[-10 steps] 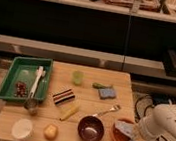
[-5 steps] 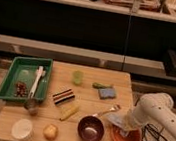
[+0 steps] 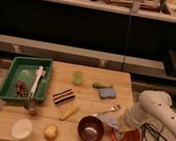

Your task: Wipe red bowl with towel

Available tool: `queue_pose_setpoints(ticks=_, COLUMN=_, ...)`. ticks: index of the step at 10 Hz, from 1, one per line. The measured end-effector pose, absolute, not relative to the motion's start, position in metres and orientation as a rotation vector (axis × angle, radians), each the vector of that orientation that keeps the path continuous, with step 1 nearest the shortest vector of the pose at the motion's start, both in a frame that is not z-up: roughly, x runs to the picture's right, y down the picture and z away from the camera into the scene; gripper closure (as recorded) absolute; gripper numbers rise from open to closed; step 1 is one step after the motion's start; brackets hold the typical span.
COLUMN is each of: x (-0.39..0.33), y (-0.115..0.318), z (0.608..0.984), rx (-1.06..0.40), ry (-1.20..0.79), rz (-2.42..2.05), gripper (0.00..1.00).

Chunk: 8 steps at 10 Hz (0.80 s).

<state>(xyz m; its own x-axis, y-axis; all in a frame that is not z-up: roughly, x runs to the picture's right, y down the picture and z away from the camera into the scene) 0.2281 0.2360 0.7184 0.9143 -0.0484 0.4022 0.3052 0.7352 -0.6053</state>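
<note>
The red bowl (image 3: 126, 140) sits at the front right corner of the wooden table (image 3: 83, 103). A pale crumpled towel (image 3: 111, 121) is held at the bowl's left rim, partly over it. My gripper (image 3: 120, 126) is at the end of the white arm (image 3: 152, 114), which reaches in from the right. It holds the towel at the bowl's upper left edge. The arm hides the bowl's far side.
A dark purple bowl (image 3: 91, 129) stands just left of the red one. A utensil (image 3: 106, 110), blue sponge (image 3: 107, 93), green cup (image 3: 78, 77), striped block (image 3: 63, 96), yellow item (image 3: 69, 111), fruit (image 3: 50, 131) and white cup (image 3: 22, 129) share the table. A green tray (image 3: 10, 76) is at the left.
The arm has moved a little left, and the gripper holds the towel at the red bowl's rim.
</note>
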Motion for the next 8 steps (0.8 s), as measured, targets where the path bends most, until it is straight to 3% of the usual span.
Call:
queue_pose_setpoints(ticks=5, x=0.258, y=0.253, z=0.697, rx=-0.766, ry=-0.235, rz=-0.202, gripper=1.0)
queue_pose_setpoints(ticks=8, x=0.304, y=0.254, z=0.697, rx=-0.707, ry=-0.133, rz=-0.103, gripper=1.0)
